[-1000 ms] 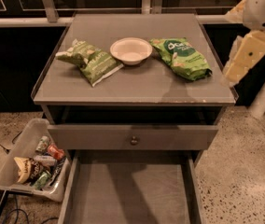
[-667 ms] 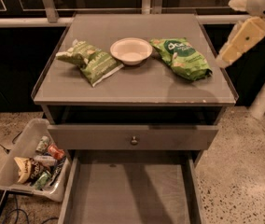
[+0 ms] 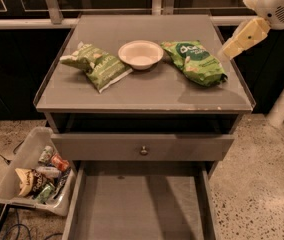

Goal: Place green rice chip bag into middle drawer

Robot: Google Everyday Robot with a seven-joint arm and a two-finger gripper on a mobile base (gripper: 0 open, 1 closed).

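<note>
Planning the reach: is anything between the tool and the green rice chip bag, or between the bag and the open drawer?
Nothing visible. The tool hangs right of the green rice chip bag, gap bare. The white bowl sits left of the bag. The middle drawer below stands pulled out.

A grey cabinet top [image 3: 147, 94] holds a pale olive-green snack bag [image 3: 98, 67] lying just left of a shallow white bowl [image 3: 140, 54], above a shut drawer front [image 3: 97, 148] with a small round knob [image 3: 143, 150], while a clear bin [image 3: 13, 176] of mixed snack packets [image 3: 42, 176] sits on speckled floor [image 3: 262, 184] at lower left.
</note>
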